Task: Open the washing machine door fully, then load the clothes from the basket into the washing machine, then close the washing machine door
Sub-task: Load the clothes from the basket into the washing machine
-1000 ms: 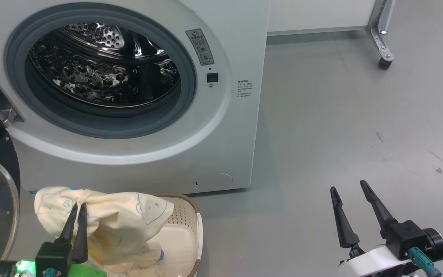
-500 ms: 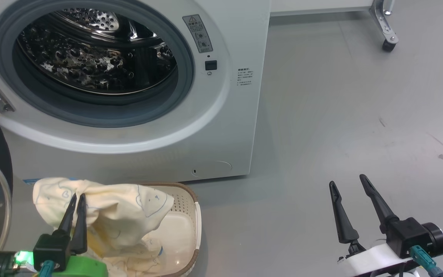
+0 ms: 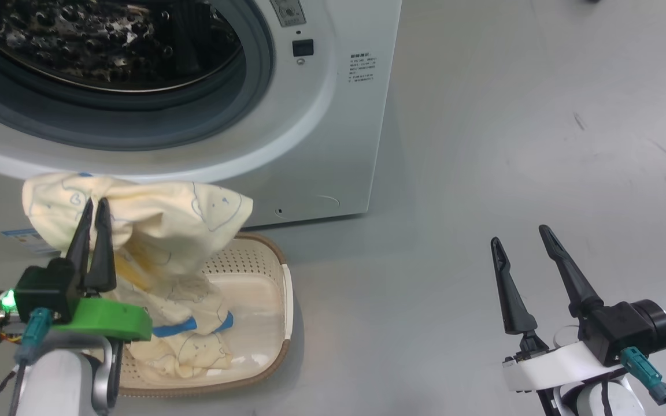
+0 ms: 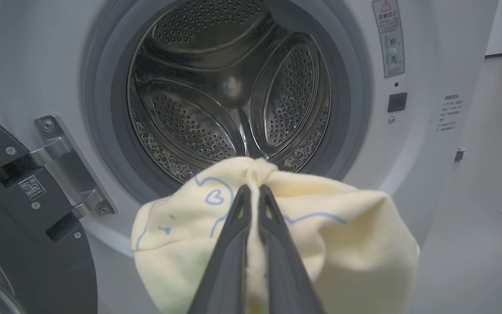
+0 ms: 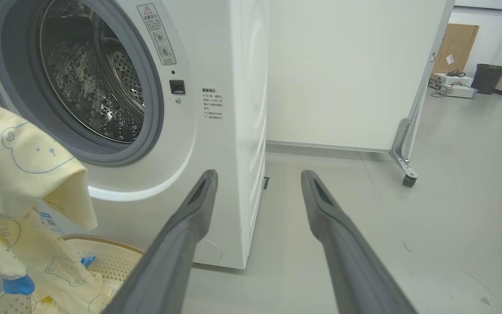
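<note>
Hanging from the left gripper (image 3: pixel 95 203), which is pinched shut on one fold, the clothes (image 3: pixel 182 225) trail down into the basket (image 3: pixel 275 254) below the washing machine (image 3: pixel 321 115) mouth, so I fear the tail may catch on the lip or slip free, while the right gripper (image 3: pixel 522 232) stands open and empty.

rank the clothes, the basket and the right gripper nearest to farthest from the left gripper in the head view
1. clothes: pinched by the left gripper, touching it.
2. basket: just below it, slightly to the right.
3. right gripper: far off at the lower right, open and empty.
</note>
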`<state>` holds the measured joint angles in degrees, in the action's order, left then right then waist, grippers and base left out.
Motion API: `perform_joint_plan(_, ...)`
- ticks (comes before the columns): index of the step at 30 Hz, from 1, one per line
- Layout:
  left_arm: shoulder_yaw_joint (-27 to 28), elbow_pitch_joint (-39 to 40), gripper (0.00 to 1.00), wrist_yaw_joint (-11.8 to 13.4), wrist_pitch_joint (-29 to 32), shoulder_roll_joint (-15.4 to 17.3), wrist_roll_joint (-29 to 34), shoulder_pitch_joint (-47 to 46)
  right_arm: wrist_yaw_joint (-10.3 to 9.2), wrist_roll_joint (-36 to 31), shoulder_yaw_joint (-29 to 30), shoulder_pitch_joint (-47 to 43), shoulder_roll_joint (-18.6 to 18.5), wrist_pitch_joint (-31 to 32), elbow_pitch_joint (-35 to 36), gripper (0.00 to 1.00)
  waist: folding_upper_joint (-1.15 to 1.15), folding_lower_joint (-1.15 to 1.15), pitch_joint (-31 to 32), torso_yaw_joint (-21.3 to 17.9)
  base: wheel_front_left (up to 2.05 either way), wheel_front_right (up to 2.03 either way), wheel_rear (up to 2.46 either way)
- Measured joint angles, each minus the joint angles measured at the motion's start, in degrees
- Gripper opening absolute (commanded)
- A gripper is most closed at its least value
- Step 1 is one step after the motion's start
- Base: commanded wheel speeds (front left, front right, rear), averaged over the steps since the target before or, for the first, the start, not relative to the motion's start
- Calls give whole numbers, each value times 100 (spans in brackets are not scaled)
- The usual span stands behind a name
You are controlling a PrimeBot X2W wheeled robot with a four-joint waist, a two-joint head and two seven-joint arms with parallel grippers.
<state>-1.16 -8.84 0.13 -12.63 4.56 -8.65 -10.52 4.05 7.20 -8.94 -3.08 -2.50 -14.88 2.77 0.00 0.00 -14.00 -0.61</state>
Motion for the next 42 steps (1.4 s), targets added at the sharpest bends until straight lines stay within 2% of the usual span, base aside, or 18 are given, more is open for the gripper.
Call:
perform_joint_plan(12,267,-424,0,-234,447,266,-275,-1323,0,-14,-147,420,-2,0,220,100,0,1,-924,-242,0,0,0)
perform_joint_plan(20,491,-679,0,-405,922,697,-467,-2468,-1,24,-254,729,-4,0,348,100,0,1,-1555,-495,0,0,0)
perform_joint_plan(26,644,-933,0,-508,1504,1062,-745,-3254,-24,200,-378,999,-4,0,474,100,0,1,-2035,-706,0,0,0)
perform_joint_plan(34,822,-1307,0,-606,2221,1499,-1068,-4161,-125,422,-600,1328,-5,0,517,100,0,1,-2627,-1011,0,0,0)
perform_joint_plan(42,1011,-1515,0,-650,2674,1949,-1212,-4732,-264,575,-710,1461,-4,0,527,100,0,1,-3005,-1328,0,0,0)
